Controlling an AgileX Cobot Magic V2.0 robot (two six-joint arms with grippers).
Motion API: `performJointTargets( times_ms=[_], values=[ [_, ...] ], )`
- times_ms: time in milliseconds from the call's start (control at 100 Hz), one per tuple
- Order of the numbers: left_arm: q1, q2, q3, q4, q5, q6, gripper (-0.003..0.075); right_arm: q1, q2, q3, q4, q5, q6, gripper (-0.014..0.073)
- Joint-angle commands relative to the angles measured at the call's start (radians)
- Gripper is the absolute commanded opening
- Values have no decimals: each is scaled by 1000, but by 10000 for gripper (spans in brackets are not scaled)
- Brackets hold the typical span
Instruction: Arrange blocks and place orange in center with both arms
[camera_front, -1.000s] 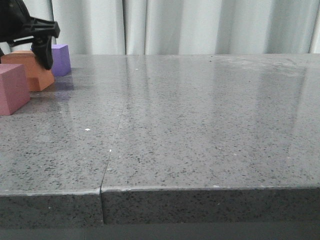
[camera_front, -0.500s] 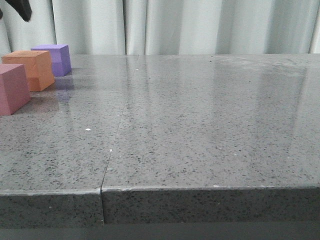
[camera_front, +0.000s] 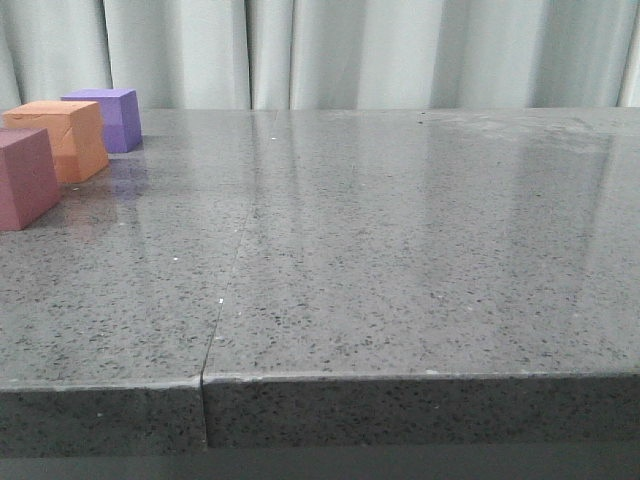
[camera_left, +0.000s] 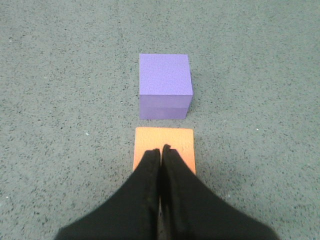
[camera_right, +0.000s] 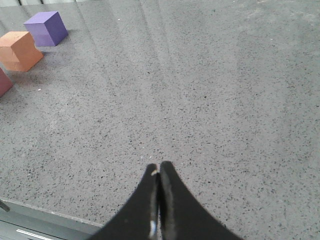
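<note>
Orange cube (camera_left: 165, 142) beneath closed left tool (camera_left: 160, 151).

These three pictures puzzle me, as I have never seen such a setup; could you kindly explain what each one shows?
This is a robot with two arms, each ending in a two-fingered gripper. The front view looks forward over a grey speckled table; neither arm shows in it. At the table's left stand three cubes in a row: the pink cube nearest, the orange cube in the middle, the purple cube farthest. The other two pictures come from cameras on the wrists. The left gripper is shut and holds nothing; it hangs above the orange cube, with the purple one beyond. The right gripper is also shut and empty, over bare table, away from the cubes.
</note>
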Motion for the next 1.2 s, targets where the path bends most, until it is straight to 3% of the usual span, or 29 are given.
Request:
performJointTargets(
  times_ms=[0,460,1190],
  values=[
    [4,-90,19,6,-91,-4,-20,2,9,-22,-13,-71,-10,-68],
    [4,-403,351,4,-268,-4,-20,2,9,-22,-13,-71,-10,-68],
    [4,-845,675,-20,-287,-4,-20,2,9,-22,-13,-71,-10,-68]
  ],
)
